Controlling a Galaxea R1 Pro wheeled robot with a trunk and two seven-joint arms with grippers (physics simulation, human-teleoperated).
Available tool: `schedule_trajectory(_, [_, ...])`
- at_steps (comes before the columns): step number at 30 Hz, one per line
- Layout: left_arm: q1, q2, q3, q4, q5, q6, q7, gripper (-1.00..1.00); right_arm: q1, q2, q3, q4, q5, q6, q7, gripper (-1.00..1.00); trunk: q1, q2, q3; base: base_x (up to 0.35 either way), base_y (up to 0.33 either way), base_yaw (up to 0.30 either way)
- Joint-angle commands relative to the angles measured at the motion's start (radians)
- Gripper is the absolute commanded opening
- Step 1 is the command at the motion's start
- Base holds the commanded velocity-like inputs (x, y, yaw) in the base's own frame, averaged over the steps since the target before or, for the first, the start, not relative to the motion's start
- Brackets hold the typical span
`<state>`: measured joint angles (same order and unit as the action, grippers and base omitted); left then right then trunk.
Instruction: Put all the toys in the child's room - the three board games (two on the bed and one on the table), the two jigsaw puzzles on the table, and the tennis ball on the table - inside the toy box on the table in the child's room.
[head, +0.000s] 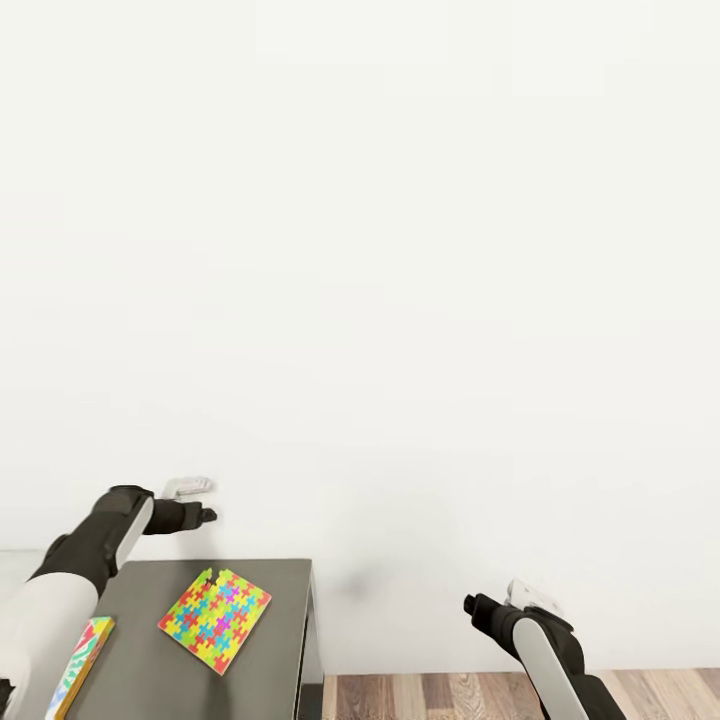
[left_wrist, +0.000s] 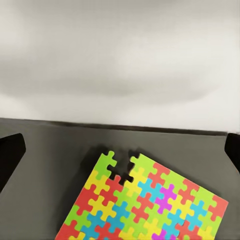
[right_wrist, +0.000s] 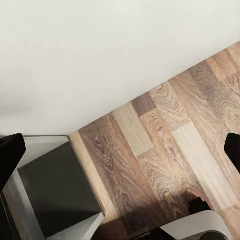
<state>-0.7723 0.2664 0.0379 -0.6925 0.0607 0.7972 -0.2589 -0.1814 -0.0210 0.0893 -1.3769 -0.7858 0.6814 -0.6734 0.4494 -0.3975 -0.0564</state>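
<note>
While my left claw (head: 205, 516) hangs spread wide and empty above the dark-grey surface (head: 140, 600), jigsaw puzzle (head: 215, 619) flat on it near the wall, game box (head: 80, 665) beside, right claw (head: 472, 606) open over wood floor (head: 450, 695)

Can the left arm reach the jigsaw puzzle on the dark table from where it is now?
Probably yes. The left gripper hangs open just beyond the table's far edge, and the jigsaw puzzle lies flat, uncovered, close below it. Nothing stands between them; gripping such a thin piece may be awkward.
</note>
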Motion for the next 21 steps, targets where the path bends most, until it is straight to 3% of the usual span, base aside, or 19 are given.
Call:
schedule_trajectory(1, [-0.001,-0.002,-0.006,-0.001,0.006,0.007,0.001,1.00,-0.002,-0.001,0.002,-0.003,-0.009,0.002,-0.011,1.00,0.001,-0.002,-0.004,0.000,0.000,0.000])
schedule_trajectory(8, [-0.001,-0.005,-0.056,-0.001,0.007,0.010,0.001,1.00,-0.003,0.000,0.000,-0.023,-0.009,0.009,-0.011,1.00,0.001,-0.002,-0.015,0.000,0.000,0.000])
schedule_trajectory(21, [-0.001,-0.006,-0.070,-0.001,0.007,0.009,-0.005,1.00,-0.003,0.000,0.000,-0.028,-0.012,0.012,-0.012,1.00,0.001,-0.002,-0.037,0.000,0.000,0.000])
